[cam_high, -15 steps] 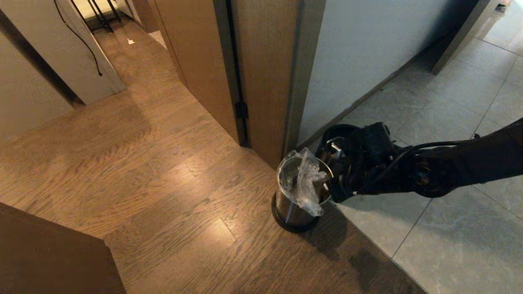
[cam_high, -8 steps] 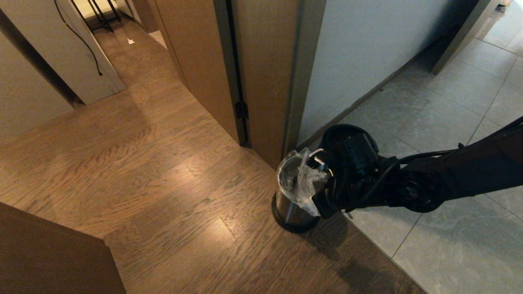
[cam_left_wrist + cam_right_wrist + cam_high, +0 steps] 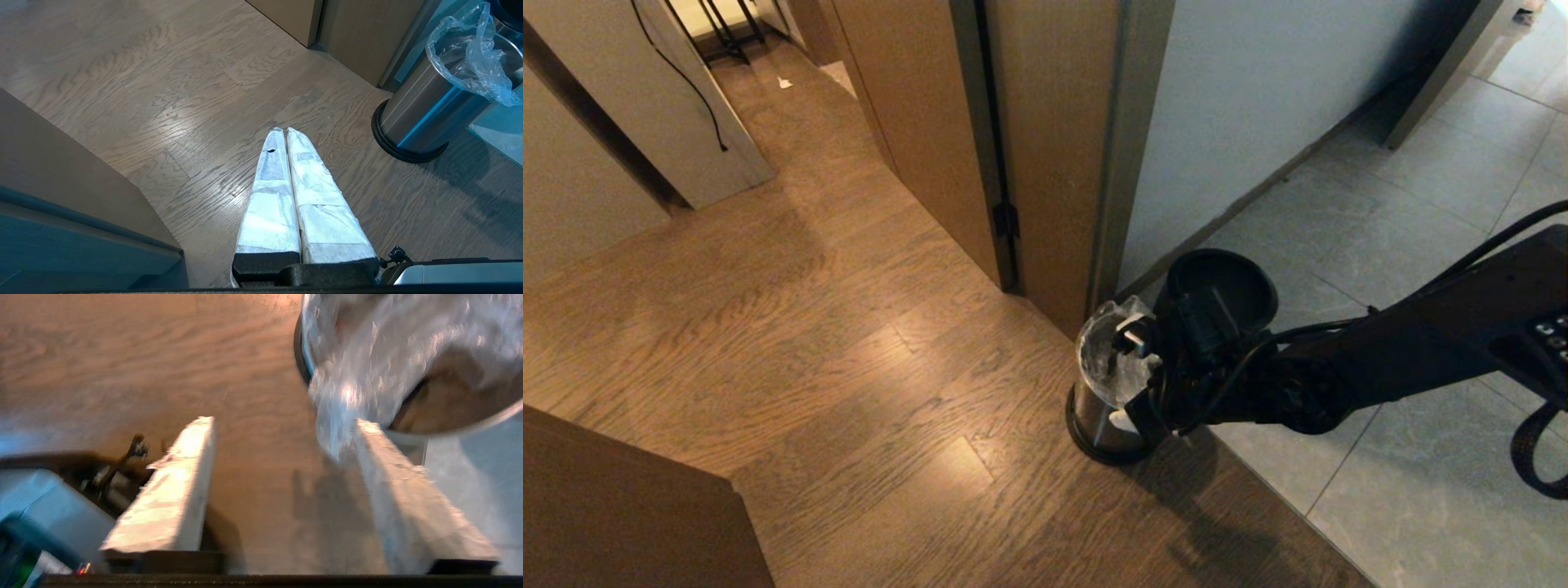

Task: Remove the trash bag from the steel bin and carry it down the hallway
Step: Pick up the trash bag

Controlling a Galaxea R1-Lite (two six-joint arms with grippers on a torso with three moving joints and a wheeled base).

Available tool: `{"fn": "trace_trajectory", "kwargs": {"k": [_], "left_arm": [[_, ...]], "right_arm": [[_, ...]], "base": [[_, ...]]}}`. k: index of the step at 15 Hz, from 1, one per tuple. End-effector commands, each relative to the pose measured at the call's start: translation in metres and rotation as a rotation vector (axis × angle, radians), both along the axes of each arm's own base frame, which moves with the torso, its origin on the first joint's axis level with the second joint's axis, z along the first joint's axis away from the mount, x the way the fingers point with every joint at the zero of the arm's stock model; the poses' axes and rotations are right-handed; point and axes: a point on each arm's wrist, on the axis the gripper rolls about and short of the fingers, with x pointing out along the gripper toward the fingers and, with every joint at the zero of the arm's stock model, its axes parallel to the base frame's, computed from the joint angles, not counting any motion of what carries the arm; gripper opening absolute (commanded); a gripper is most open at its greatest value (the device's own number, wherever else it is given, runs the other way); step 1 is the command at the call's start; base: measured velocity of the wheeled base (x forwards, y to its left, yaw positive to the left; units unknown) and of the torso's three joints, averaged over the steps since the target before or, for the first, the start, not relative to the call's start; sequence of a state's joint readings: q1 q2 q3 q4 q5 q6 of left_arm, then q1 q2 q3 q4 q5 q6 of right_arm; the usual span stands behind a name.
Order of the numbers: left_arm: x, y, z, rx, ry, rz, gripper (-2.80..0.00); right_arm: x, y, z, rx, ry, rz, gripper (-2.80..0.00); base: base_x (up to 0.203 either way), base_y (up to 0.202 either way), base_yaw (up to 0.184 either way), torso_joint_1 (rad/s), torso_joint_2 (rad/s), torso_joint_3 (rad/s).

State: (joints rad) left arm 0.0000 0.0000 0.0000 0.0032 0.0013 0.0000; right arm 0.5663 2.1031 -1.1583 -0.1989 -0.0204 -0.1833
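Bag, clear and crinkled, sits in the steel bin, its top folded over the rim and a bunched flap hanging down the outside on the side toward the tiles. That bin stands on the wood floor at the edge where the grey tiles begin, just in front of the door frame. A black round lid sits raised right behind the bin. The right end effector is at the bin's rim, its two taped fingers spread wide apart, one alongside the hanging flap, nothing pinched between them. The left end effector hangs over the wood floor well to the side of the bin, its fingers pressed together and empty
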Motion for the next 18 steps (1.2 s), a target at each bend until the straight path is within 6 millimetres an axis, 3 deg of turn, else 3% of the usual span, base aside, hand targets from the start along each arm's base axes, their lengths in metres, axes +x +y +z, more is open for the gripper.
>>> {"fn": "trace_trajectory", "kwargs": {"k": [1, 4, 10, 18], "left_arm": [[0.000, 0.000, 0.000, 0.000, 0.000, 0.001, -2.80], [0.000, 0.000, 0.000, 0.000, 0.000, 0.000, -2.80], [0.000, 0.000, 0.000, 0.000, 0.000, 0.002, -2.80], [0.000, 0.000, 0.000, 0.000, 0.000, 0.001, -2.80]], "right_arm": [[0.014, 0.010, -0.021, -0.022, -0.002, -0.014, 0.00], [0.027, 0.004, -0.033, -0.037, -0.002, -0.048, 0.00], [0.054, -0.017, -0.039, -0.059, -0.035, -0.105, 0.00], [0.069, -0.015, -0.050, -0.046, -0.026, -0.116, 0.00]], "base": [[0.000, 0.000, 0.000, 0.000, 0.00, 0.000], [0.000, 0.000, 0.000, 0.000, 0.00, 0.000], [0.000, 0.000, 0.000, 0.000, 0.00, 0.000], [0.000, 0.000, 0.000, 0.000, 0.00, 0.000]]}}
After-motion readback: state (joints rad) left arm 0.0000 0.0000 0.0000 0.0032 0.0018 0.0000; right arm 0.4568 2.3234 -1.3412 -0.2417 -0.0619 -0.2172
